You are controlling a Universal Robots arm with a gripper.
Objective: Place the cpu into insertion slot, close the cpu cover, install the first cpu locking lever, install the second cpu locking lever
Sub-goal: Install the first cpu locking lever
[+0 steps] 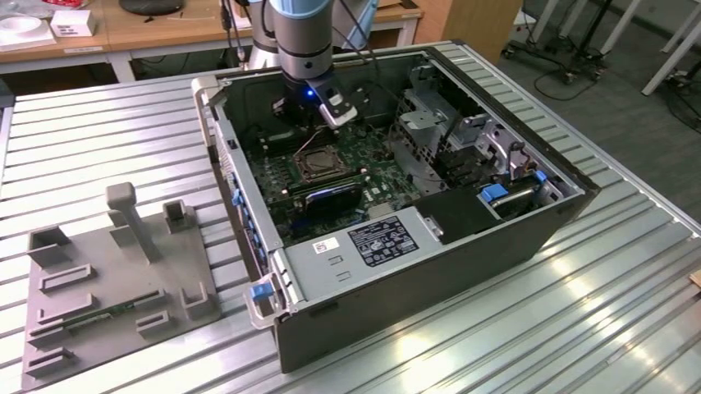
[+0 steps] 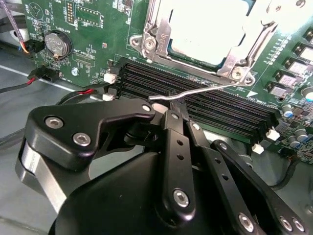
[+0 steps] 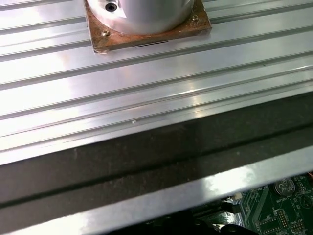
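Observation:
The cpu (image 2: 205, 29) lies pale and flat in the insertion slot (image 1: 318, 162) on the green motherboard inside the open computer case. The silver cpu cover (image 2: 159, 32) is folded down around it. A thin silver locking lever (image 2: 205, 89) sticks out from the socket's corner and slants across the black memory slots. My gripper (image 2: 177, 105) is shut, its black fingertips right at the lever's bent end; whether they pinch it I cannot tell. In the exterior view the gripper (image 1: 313, 131) hangs just behind the socket.
Black memory slots (image 2: 215, 110), a coin battery (image 2: 57, 44) and red-black cables (image 2: 73, 93) surround the socket. The case walls (image 1: 438, 271) and a metal drive cage (image 1: 438, 131) hem it in. A grey fixture (image 1: 110, 271) lies on the ribbed aluminium table (image 3: 146, 88).

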